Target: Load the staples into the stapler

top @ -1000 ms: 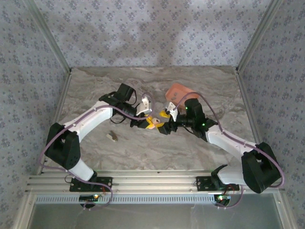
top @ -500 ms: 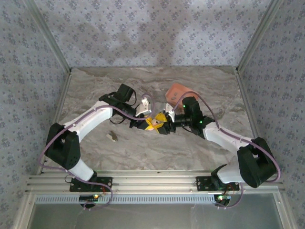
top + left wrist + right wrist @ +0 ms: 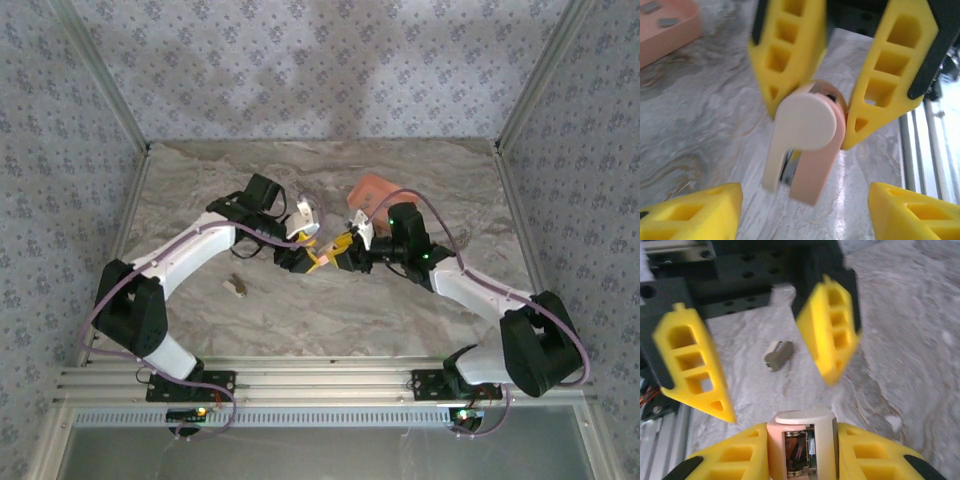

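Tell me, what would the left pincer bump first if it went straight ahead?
The stapler, gripped by the right pincer. It sits just ahead of the open left pincer, though how near is hard to tell.

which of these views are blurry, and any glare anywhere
Left wrist: soft all over, the stapler and the tray have smeared edges, and there is pale glare on the table beside the stapler. Right wrist: the stapler is fairly crisp, but one of the left gripper's jaws is smeared. Top external: sharp, evenly lit, no glare.
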